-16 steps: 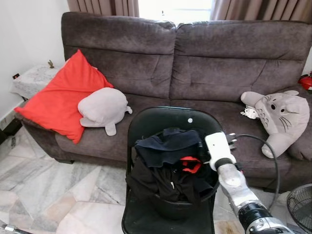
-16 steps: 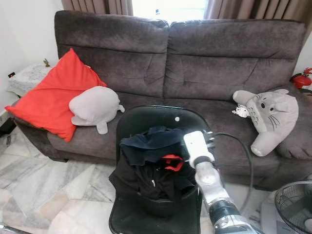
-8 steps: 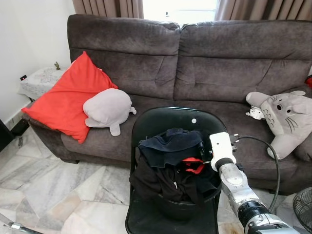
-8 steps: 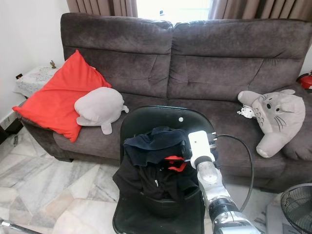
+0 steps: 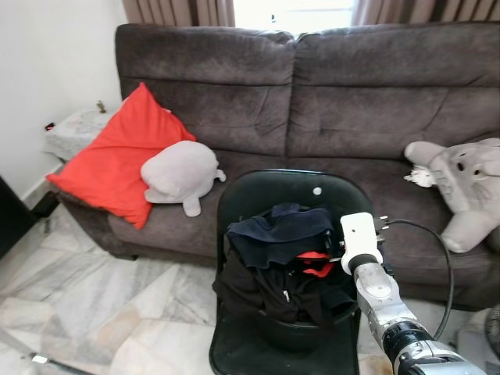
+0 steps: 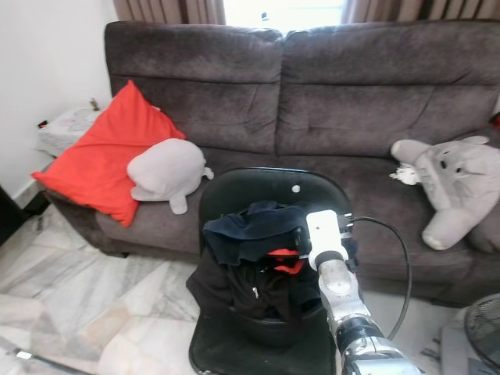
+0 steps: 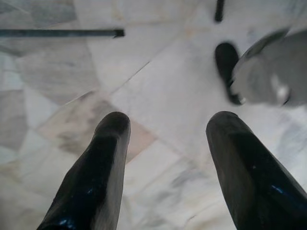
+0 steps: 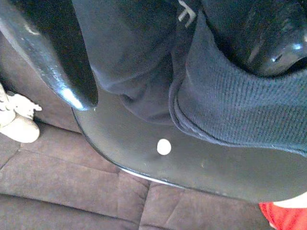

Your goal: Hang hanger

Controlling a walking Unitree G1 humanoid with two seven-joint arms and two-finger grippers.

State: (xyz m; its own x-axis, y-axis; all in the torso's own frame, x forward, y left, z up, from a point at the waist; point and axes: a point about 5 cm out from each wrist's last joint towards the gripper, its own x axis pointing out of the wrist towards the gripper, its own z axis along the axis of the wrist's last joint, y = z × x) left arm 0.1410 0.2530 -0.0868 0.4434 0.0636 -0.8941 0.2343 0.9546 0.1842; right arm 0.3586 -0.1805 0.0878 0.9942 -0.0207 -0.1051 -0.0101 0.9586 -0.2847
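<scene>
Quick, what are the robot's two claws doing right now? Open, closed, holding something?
Left gripper: open, empty, hanging over the floor.
Right gripper: open, fingers astride the dark clothes piled on the black chair, not clamped.

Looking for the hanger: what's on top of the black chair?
A heap of dark clothes fills the black chair, a red piece showing. The right gripper reaches in. Anything beneath stays covered.

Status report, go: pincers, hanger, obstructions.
Right pincer open, fingers astride dark clothes heaped on the black chair. Left pincer open, idle over marble floor. Hanger not made out; something red buried in the pile.
</scene>
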